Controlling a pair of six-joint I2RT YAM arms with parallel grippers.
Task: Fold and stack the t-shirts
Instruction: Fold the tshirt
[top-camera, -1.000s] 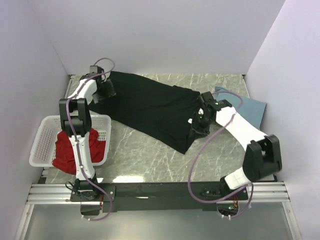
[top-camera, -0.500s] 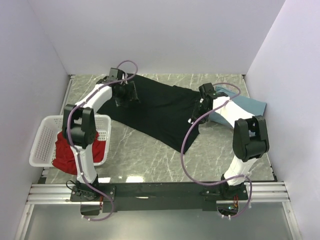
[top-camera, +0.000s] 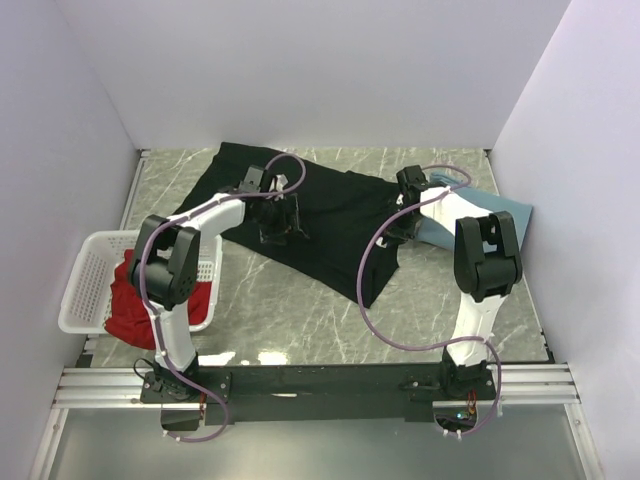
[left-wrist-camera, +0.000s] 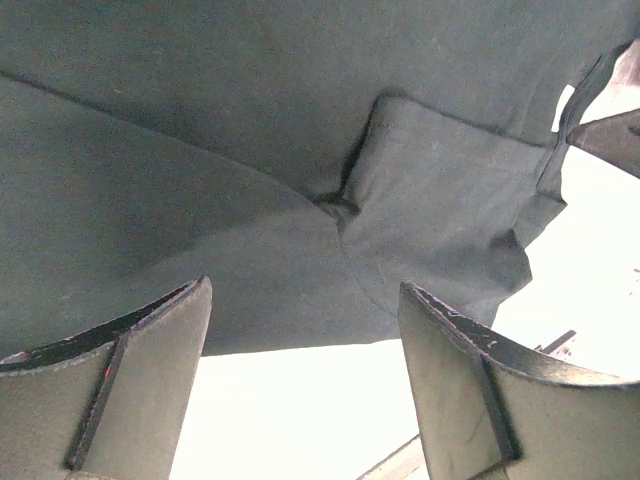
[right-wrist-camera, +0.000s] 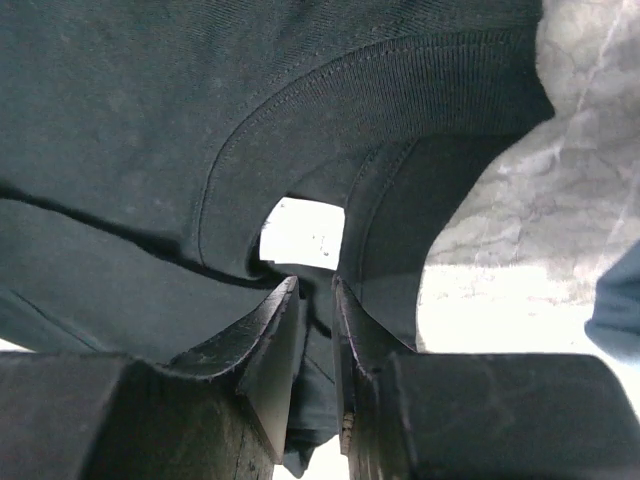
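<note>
The black shirt (top-camera: 330, 205) is spread on the marble table (top-camera: 300, 320), its long axis laid from far left to near right. At its right end, cloth by the collar lies under the nearly closed fingers of the right claw (right-wrist-camera: 314, 285). The left claw (left-wrist-camera: 305, 290) is held wide and empty just above the cloth, near a sleeve seam, so the left side is judged its reach. The blue shirt (top-camera: 505, 215) is laid far right, and the red shirt (top-camera: 130, 310) is in the basket (top-camera: 85, 270), near left. Bare marble is seen on the near side, judged room for a fold.
</note>
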